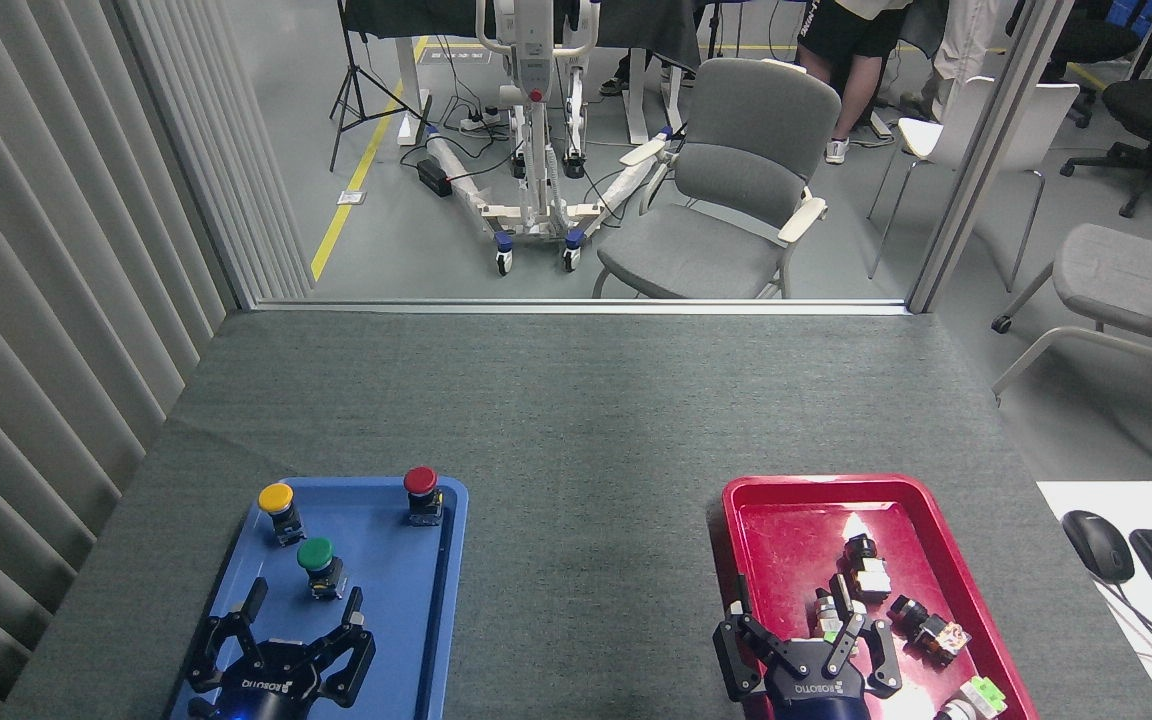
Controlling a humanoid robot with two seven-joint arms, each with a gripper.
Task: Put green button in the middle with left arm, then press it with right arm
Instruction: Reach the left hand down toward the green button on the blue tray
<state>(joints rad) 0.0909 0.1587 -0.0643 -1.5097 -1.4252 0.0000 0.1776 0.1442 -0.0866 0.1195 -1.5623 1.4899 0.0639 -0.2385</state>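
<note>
Dark-green mushroom-capped push button point(317, 562) stands upright in the blue plastic tray point(396, 620), between the yellow-capped point(277, 508) and red-capped buttons point(421, 492). Left gripper point(303, 612) sits just below it, fingers spread, empty; right gripper point(804, 632) likewise open, empty, over the red tray point(786, 520). Step in hand, I judge: pickup not yet made, so the next move needs the left fingers advanced around the green cap, clear of its neighbours.

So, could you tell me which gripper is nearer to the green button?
Left. The left gripper sits just below the green button over the blue tray; the right gripper is far across at the red tray.
</note>
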